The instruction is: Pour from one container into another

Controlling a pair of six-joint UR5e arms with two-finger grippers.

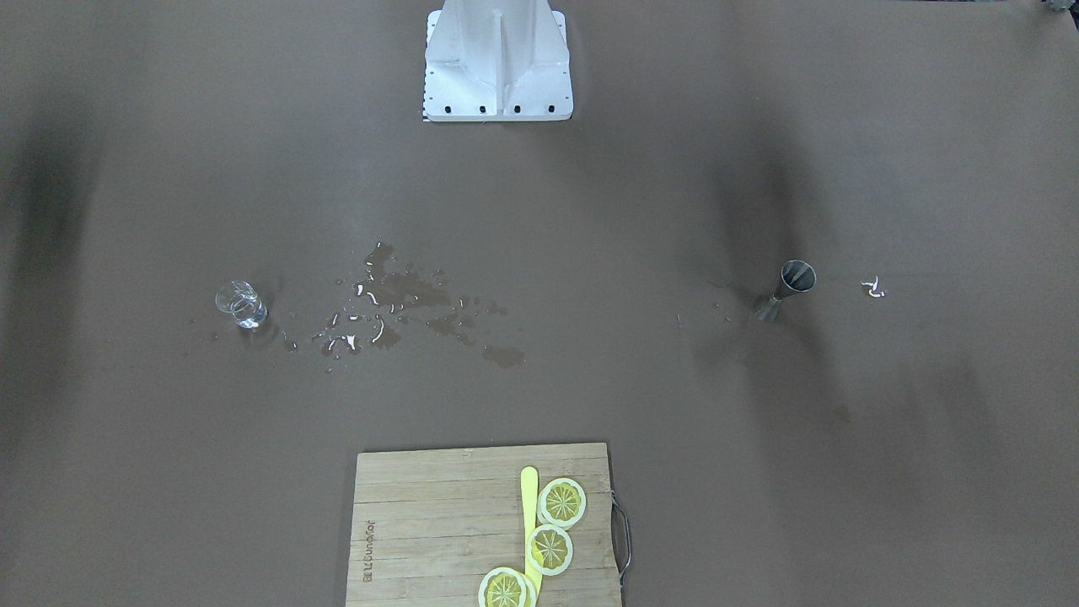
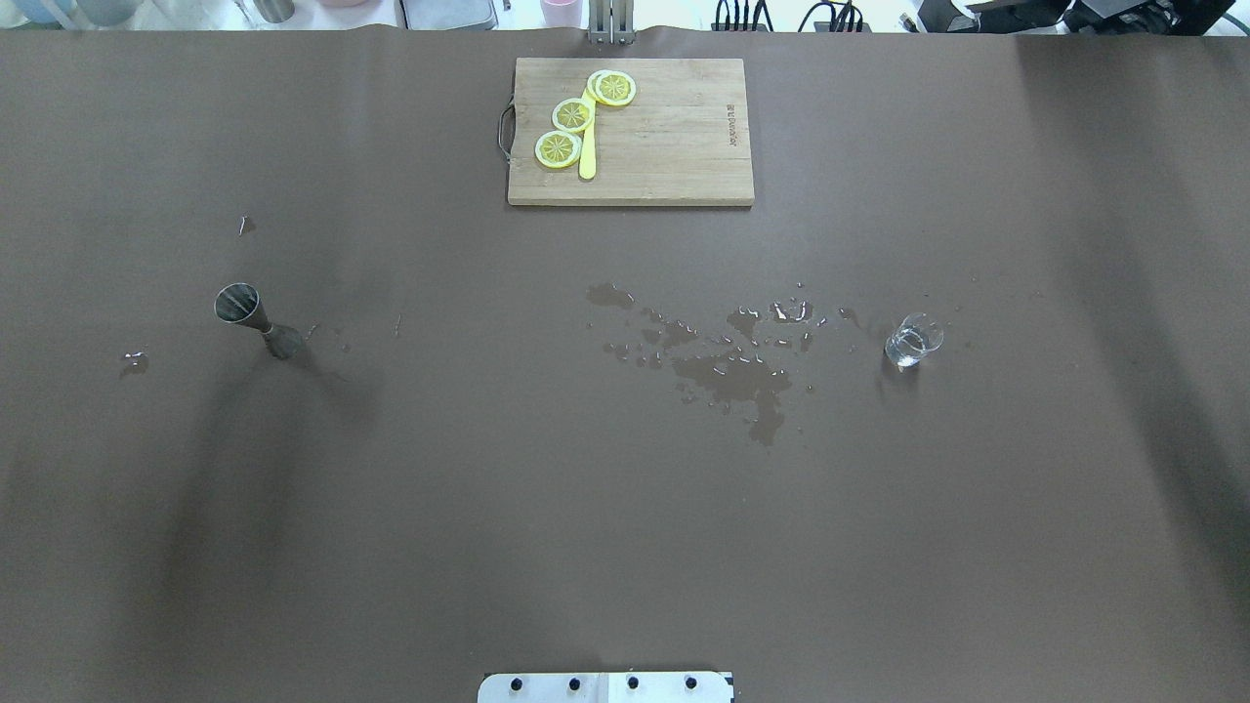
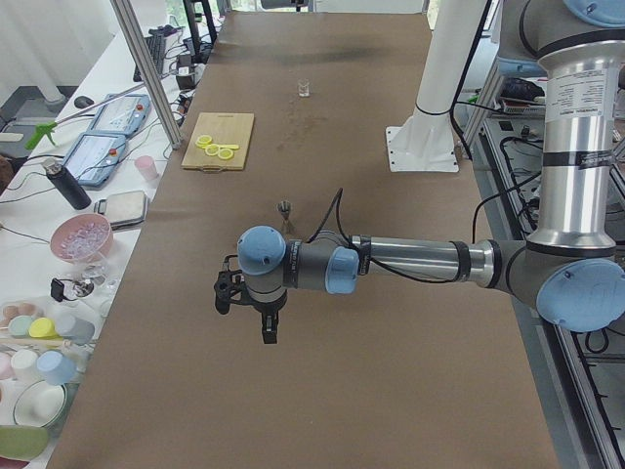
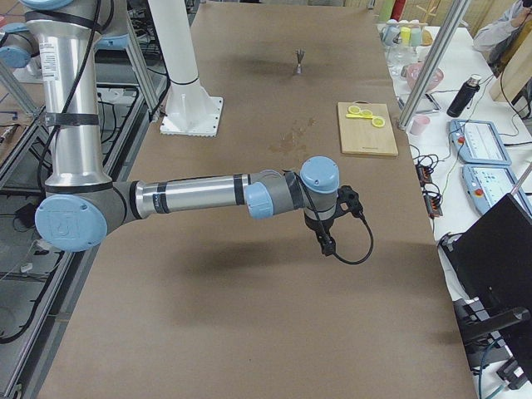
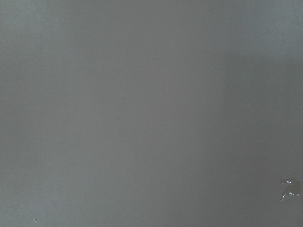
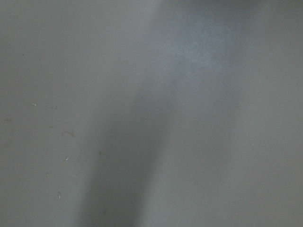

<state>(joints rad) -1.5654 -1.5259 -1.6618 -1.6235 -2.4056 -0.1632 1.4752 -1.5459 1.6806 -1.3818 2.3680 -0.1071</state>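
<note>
A steel jigger [image 1: 788,288] [image 2: 249,317] stands upright on the robot's left half of the brown table. On the right half stands a small clear glass [image 1: 241,304] [image 2: 913,341] with a little clear liquid in it. Neither arm shows in the overhead or front views. In the exterior left view my left gripper [image 3: 269,335] hangs pointing down, well short of the jigger [image 3: 285,209]. My right gripper [image 4: 327,246] shows only in the exterior right view, also above bare table. I cannot tell whether either gripper is open or shut. Both wrist views show only table surface.
Spilled liquid [image 1: 396,303] [image 2: 728,369] spreads over the table's middle, towards the glass. A wooden cutting board [image 1: 421,523] [image 2: 674,146] with lemon slices [image 2: 573,114] and a yellow knife lies at the far edge. The robot's white base [image 1: 497,63] stands at the middle of the near edge.
</note>
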